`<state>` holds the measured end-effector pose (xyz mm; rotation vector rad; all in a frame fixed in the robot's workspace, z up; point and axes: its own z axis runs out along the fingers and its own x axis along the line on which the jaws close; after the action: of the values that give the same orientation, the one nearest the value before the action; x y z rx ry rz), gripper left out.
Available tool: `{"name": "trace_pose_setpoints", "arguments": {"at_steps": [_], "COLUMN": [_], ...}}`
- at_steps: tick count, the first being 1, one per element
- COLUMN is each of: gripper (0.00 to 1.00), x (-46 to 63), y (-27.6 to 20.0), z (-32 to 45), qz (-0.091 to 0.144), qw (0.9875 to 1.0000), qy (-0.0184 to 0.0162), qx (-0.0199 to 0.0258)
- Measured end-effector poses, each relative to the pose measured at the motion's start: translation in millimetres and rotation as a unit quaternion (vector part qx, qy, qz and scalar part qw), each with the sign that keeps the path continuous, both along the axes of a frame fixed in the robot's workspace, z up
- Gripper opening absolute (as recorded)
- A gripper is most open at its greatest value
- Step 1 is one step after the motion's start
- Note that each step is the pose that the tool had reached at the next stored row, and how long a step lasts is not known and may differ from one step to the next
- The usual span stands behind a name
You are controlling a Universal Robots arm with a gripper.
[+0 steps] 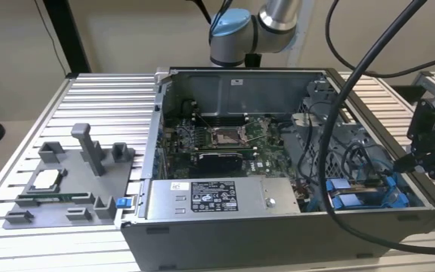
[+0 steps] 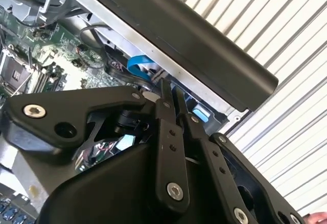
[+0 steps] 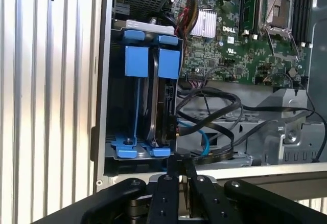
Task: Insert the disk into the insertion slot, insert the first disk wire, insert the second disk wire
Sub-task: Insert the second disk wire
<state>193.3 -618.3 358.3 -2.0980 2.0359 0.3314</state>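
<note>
Exterior view: the disk [image 1: 361, 191], in its bright blue carrier, stands on edge in the insertion slot [image 1: 399, 199] at the front corner of the open computer case [image 1: 278, 238], on the exterior view's right. In the first wrist view the disk [image 3: 162, 101] shows as a dark slab between blue rails, seated in the slot [image 3: 108, 147] beside the case wall, with black cables [image 3: 214, 106] and a blue cable [image 3: 202, 137] lying next to it. The gripper [image 3: 177, 163] hangs over the case edge near the disk, fingers [image 2: 166, 101] pressed together, holding nothing visible. A white label [image 1: 213, 195] marks the grey power supply [image 1: 217, 199]; its print is not legible.
</note>
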Motion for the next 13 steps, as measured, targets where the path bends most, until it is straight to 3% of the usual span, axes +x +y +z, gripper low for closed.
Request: {"name": "trace_pose_setpoints", "arguments": {"at_steps": [13], "gripper": [0.00], "x": [-19.8], "y": [1.2], "z": [13.6], "qz": [-0.013], "qw": [0.9999], "qy": [-0.0032], "qx": [0.0003]}}
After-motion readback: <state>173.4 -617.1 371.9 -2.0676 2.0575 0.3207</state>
